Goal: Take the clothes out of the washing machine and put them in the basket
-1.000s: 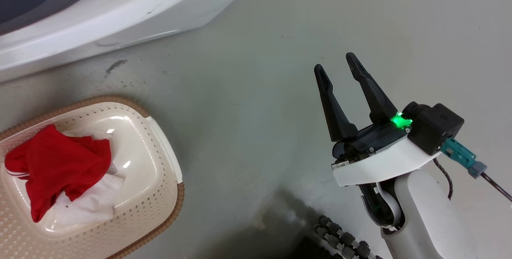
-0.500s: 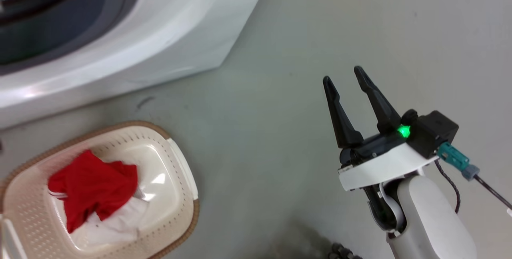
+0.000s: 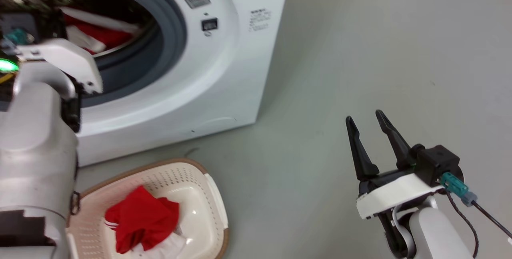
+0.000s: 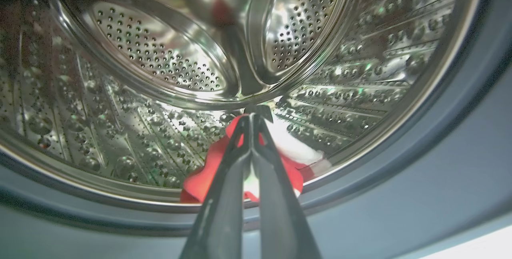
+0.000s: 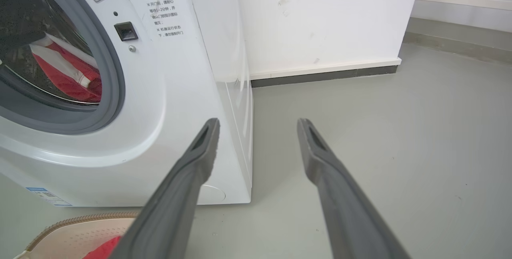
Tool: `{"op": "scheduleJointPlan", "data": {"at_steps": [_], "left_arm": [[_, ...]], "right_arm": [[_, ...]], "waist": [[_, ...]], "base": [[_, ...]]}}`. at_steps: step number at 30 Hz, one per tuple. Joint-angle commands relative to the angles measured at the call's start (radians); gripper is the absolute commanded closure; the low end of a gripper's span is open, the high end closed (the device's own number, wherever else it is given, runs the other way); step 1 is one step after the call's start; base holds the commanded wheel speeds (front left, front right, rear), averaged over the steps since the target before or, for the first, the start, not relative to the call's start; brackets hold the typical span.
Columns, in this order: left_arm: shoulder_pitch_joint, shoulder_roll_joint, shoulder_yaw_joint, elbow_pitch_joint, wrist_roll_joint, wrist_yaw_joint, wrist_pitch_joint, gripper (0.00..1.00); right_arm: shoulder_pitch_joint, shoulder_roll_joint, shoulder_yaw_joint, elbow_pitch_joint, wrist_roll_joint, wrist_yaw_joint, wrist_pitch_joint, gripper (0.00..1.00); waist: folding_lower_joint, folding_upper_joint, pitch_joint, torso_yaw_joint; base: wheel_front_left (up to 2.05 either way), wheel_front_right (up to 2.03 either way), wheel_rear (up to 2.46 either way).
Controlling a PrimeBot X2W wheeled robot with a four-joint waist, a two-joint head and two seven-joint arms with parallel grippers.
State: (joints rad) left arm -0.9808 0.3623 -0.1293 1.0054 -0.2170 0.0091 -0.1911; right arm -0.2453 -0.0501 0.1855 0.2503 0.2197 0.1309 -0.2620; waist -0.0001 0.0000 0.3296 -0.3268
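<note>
Clothes (image 4: 204, 175) in red and white lie low inside the washing machine (image 3: 224, 71), just beyond the left pincer (image 4: 251, 116), whose fingers are pressed together. Another red garment (image 3: 140, 219) lies in the basket (image 3: 218, 211) on the floor (image 3: 320, 71) before the machine. The right pincer (image 3: 363, 115) hangs wide apart over the floor, holding nothing.

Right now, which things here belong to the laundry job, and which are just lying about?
On the job: washer; drum clothes; basket; basket clothes; left gripper, shut at the drum mouth; right gripper, open over the floor.

Just there: floor; wall; skirting.
</note>
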Motion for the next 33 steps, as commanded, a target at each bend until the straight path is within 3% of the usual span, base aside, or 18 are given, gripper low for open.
{"op": "scheduleJointPlan", "data": {"at_steps": [1,9,22,33], "left_arm": [[0.023,-0.015,-0.004,0.008,-0.006,-0.006,-0.024,1.00],[0.100,-0.090,-0.001,-0.035,-0.037,-0.050,-0.075,1.00],[0.301,-0.178,0.039,-0.486,-0.013,-0.066,-0.074,1.00],[0.532,-0.227,0.044,-0.952,0.001,-0.024,-0.072,1.00]], "right_arm": [[0.019,0.000,-0.010,0.003,-0.009,0.000,0.005,0.00],[0.084,0.000,-0.068,-0.036,-0.054,0.000,0.051,0.00],[0.163,0.000,-0.113,-0.123,-0.089,0.000,0.119,0.00],[0.205,0.000,-0.121,-0.176,-0.091,0.000,0.155,0.00]], "waist": [[0.0001,0.0000,-0.066,0.055],[0.0001,0.0000,-0.158,0.137],[0.0001,0.0000,-0.240,0.226],[0.0001,0.0000,-0.256,0.249]], "base": [[0.00,0.00,0.00],[0.00,0.00,0.00],[0.00,0.00,0.00],[0.00,0.00,0.00]]}}
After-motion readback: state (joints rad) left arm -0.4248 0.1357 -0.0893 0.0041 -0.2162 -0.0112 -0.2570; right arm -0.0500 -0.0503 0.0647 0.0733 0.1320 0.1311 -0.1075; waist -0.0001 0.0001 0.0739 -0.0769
